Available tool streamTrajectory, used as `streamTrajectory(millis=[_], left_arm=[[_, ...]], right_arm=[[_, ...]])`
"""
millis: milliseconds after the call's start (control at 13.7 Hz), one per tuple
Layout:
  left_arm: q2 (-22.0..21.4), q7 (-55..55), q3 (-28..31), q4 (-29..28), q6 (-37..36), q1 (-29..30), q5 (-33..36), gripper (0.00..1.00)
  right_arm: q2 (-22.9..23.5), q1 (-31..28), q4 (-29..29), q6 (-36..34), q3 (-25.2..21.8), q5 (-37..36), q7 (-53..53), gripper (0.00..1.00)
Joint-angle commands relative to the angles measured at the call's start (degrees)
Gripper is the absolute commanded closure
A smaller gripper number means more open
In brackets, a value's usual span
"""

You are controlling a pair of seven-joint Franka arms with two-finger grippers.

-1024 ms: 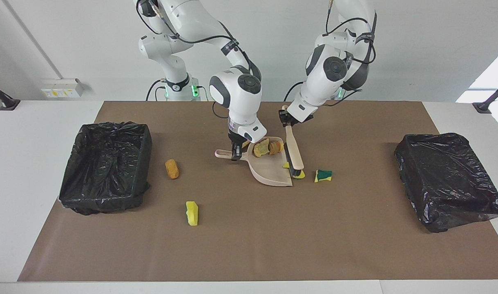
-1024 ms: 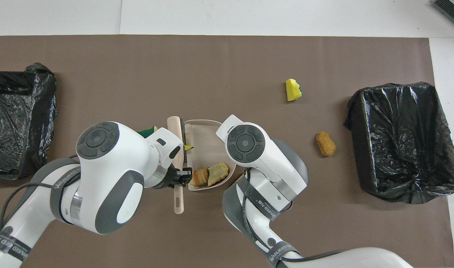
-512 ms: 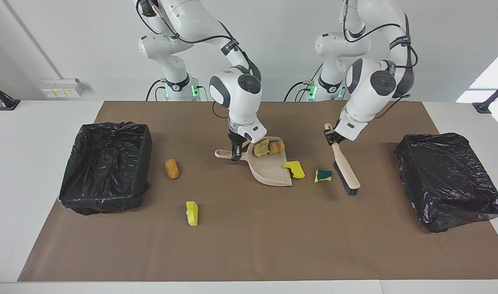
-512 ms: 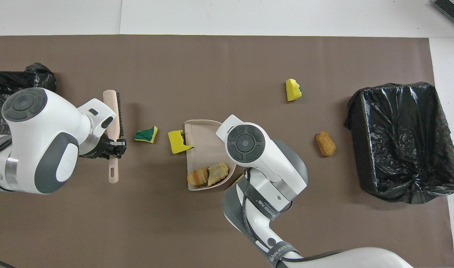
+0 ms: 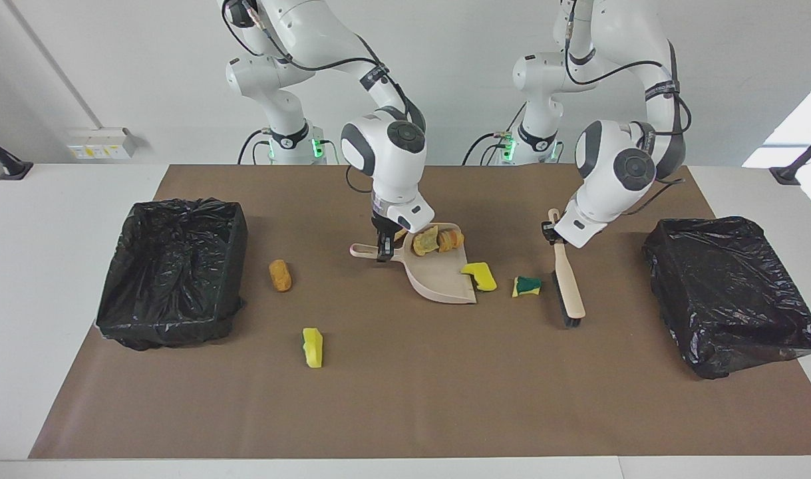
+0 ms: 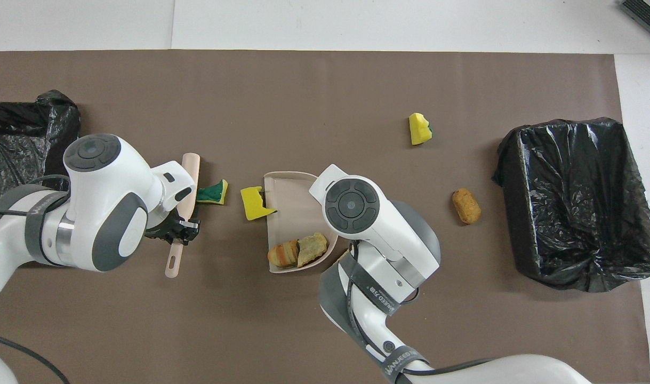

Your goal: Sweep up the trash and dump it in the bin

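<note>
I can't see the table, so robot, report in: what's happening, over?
Left pincer shut on brush, beside green sponge scrap. Right pincer shut on dustpan; two bread lumps inside, yellow scrap at its lip. Nothing blocking.

A brown mat (image 5: 405, 399) covers the white table (image 5: 59, 219). Both bins (image 5: 172, 269) wear glossy black liners. The dustpan (image 5: 442, 279) is pale beige, the brush (image 5: 567, 279) beige with black bristles. Scraps: a yellow sponge bit (image 5: 479, 275), a green-and-yellow bit (image 5: 526, 286), an orange-brown lump (image 5: 280, 275). The arms (image 5: 385, 146) are white and grey
</note>
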Motion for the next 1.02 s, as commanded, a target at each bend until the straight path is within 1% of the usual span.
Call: streamTrajectory(millis=[0,293,439,732,951], left_arm=[[-1.29,-0.7,-3.51,-1.25,-0.5,-2.6,0.44,1.0],[-1.64,-10.79,-13.01,-1.25,0.03,-2.87,-0.97,1.0],[-1.64,-15.45,-16.0,-0.99,0.2,-2.87,-2.45,1.0],[-0.77,-16.7,-17.07,1.29,0.03,-3.66,-7.99,1.0],[-0.94,-16.88,-16.9,1.48,-0.76,-3.05,-8.09,1.0]], right_arm=[[-1.26,-0.75,-1.47,1.61,0.46,0.78,0.32,1.0],[-1.26,-0.84,-1.47,1.52,0.46,0.78,0.05,1.0],[-1.26,-0.84,-1.47,1.43,0.46,0.78,0.05,1.0],[-1.26,-0.92,-1.47,1.43,0.46,0.78,-0.3,1.0],[-1.17,-0.92,-1.47,1.43,0.46,0.78,-0.3,1.0]])
